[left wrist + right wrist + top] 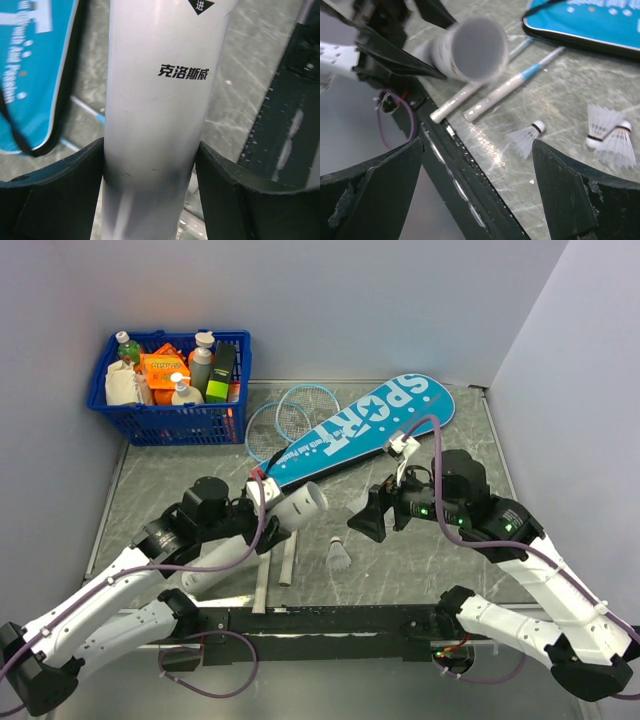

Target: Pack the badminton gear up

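Top external view: the left gripper (pixel 258 526) is clamped round a white tube (pixel 296 508), holding it tilted above the table (pixel 170 480) with the open mouth aimed toward 2 o'clock. The left wrist view backs that up, both fingers (pixel 60 195) pressed against the tube's sides. Across the way, the right gripper (pixel 366 522) hangs with its jaws spread wide and nothing between them, sitting at 3 o'clock of the tube's mouth. One shuttlecock (pixel 339 555) lies on the table at 5 o'clock from that mouth, and the right wrist view catches two more shuttlecocks (pixel 602 121) close together at its 3 o'clock edge. The teal bag (pixel 370 425) lies slanted at 12 o'clock. The two rackets (pixel 278 423) have their heads just beside it and their handles running down under the tube. A blue basket (pixel 165 425) sits at 10 o'clock.
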